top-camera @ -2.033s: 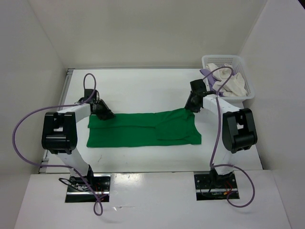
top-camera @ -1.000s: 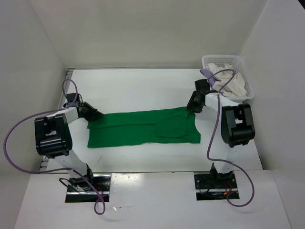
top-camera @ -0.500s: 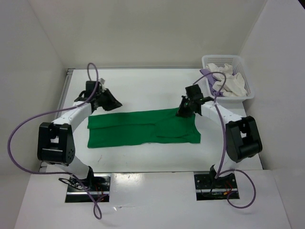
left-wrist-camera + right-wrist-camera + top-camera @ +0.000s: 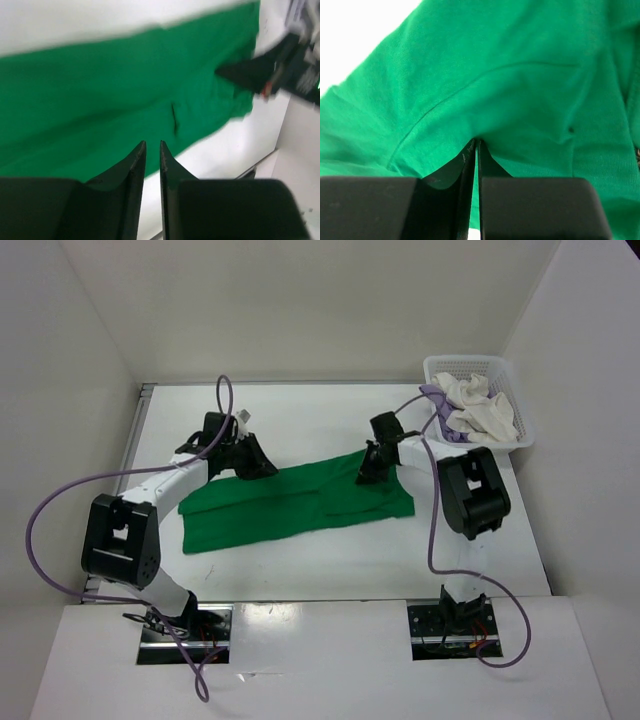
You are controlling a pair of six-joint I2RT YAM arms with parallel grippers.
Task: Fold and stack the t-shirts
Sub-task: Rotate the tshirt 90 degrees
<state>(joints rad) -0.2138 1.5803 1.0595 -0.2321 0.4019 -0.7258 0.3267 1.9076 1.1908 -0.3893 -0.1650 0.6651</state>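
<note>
The green t-shirt [image 4: 300, 510] lies as a long band across the table, its right end drawn up toward the left. My right gripper [image 4: 368, 472] is on the right part of the shirt, inside its edges, and is shut on a pinch of green cloth [image 4: 495, 75], which bunches at its tips [image 4: 476, 141]. My left gripper [image 4: 262, 468] hovers by the shirt's far edge, left of centre. Its jaws [image 4: 153, 143] stand a narrow slit apart, with table and green cloth [image 4: 100, 90] showing through and nothing between them. The white t-shirt [image 4: 485, 410] and the purple one [image 4: 432, 393] lie crumpled in the basket.
A white lattice basket [image 4: 470, 361] stands at the back right corner against the wall. White walls close in the table on the left, back and right. Purple cables loop off both arms. The left arm's link crosses over the shirt's far left corner.
My right gripper has closed on the right part of the shirt, inside its edges, and pulled it leftward. My left gripper has left the shirt's left corner and swung right along the far edge.
</note>
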